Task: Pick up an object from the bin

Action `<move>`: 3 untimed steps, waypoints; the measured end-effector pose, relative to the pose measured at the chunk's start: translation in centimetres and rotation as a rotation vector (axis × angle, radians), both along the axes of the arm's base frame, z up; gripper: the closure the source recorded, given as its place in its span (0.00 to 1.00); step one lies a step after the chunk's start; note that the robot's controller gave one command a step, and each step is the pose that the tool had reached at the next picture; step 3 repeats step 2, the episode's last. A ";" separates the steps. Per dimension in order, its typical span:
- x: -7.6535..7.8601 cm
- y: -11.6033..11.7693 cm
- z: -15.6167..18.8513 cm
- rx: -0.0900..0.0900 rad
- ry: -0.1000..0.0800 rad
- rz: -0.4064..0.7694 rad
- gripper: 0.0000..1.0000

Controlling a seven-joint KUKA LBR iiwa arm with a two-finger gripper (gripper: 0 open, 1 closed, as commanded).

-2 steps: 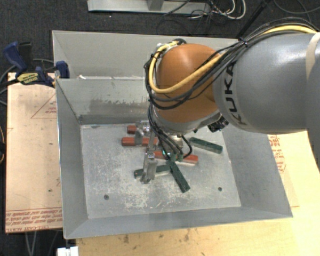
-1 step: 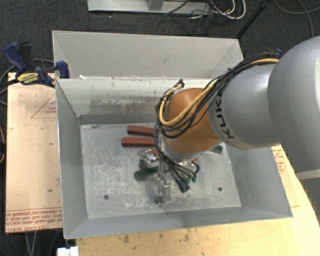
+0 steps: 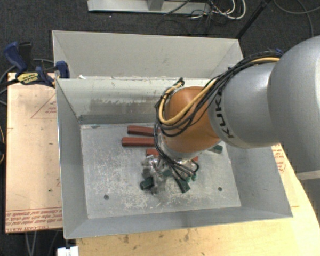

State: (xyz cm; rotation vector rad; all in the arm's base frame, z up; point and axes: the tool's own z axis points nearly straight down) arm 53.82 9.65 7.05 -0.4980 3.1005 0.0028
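Status: by my reading the pick is not done. You can see nothing raised clear of the floor of the bin [image 3: 69, 159], and nothing that is plainly carried.

The gripper [image 3: 156, 174] sits low over the middle of the bin floor, right in a small clutter of pieces. Nearest to it are a dark green piece [image 3: 146, 185] just on its left and nearer side, and a second green piece [image 3: 183, 185] just to its right. Either could be the target, and you cannot say which from here. Two reddish-brown bars [image 3: 140, 141] lie side by side just behind the gripper, toward the back wall. A small teal scrap [image 3: 217, 149] peeks out from under the wrist on the right.

Hand state: you cannot tell whether it is clenched or released. The wrist and its wiring overhang it, and the metal parts merge with the clutter beneath.

Arm pose: the arm [image 3: 266, 105] comes in from the right, and its thick grey link crosses above the right wall of the bin. The wrist bends steeply down, so the orange cover [image 3: 186, 124] points toward the floor. The cables [image 3: 173, 119] loop over the cover's left side.

Left to do, as a judgement: confirm a grip on one piece, then lift it straight up. Watch for the neighbouring green pieces dragging along, since they lie so close together.
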 end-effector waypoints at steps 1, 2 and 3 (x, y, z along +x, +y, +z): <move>-1.6 1.2 11.9 0.001 -0.008 0.068 1.00; -1.6 1.3 20.1 0.001 -0.011 0.076 1.00; -1.6 1.3 20.1 0.001 -0.011 0.076 1.00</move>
